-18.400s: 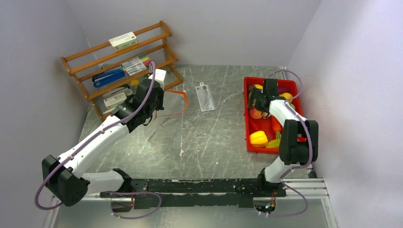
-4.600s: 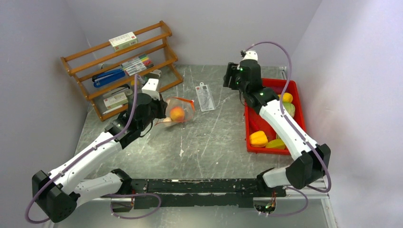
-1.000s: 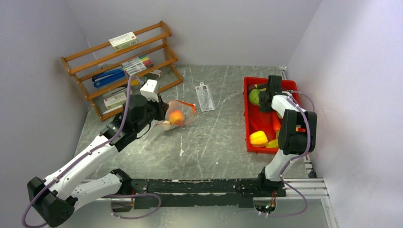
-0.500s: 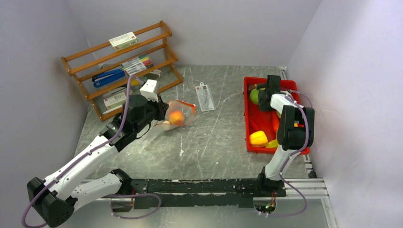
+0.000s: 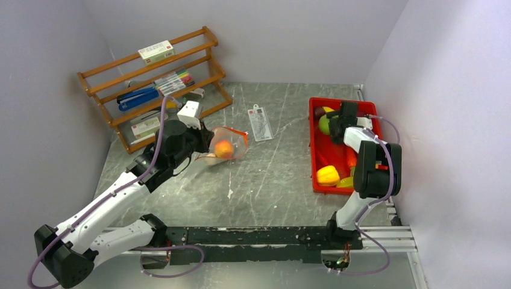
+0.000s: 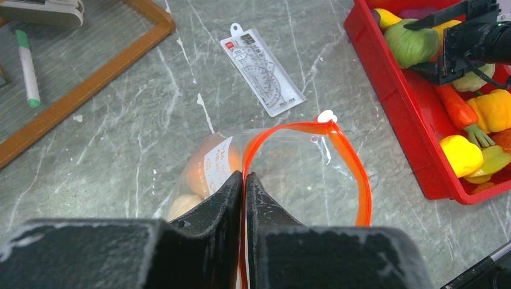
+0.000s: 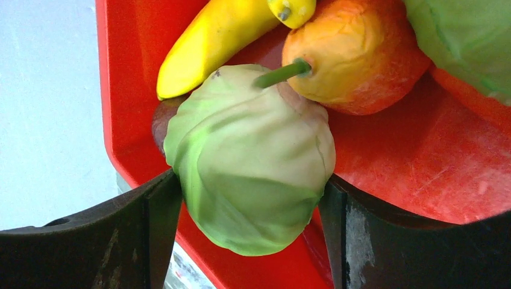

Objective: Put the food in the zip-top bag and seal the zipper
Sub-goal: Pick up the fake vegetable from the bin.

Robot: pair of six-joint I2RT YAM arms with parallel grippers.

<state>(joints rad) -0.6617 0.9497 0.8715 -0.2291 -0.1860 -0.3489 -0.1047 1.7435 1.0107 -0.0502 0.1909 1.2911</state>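
Observation:
The clear zip-top bag hangs from my left gripper with a peach ball and a pale round item inside. My left gripper is shut on the red-orange zipper at the rim's near side, and the bag mouth gapes open. My right gripper is open around a green ball at the far left corner of the red bin. A banana and an orange-peach fruit lie just beyond it. A yellow pepper and a red chili lie nearer in the bin.
A wooden rack with pens and boxes stands at the back left, close behind my left gripper. A flat white printed packet lies between bag and bin. Walls close in on the left, back and right.
My right arm swung back from the table's middle into the bin and its open fingers went around the green ball. My left gripper has kept holding the bag rim in place.

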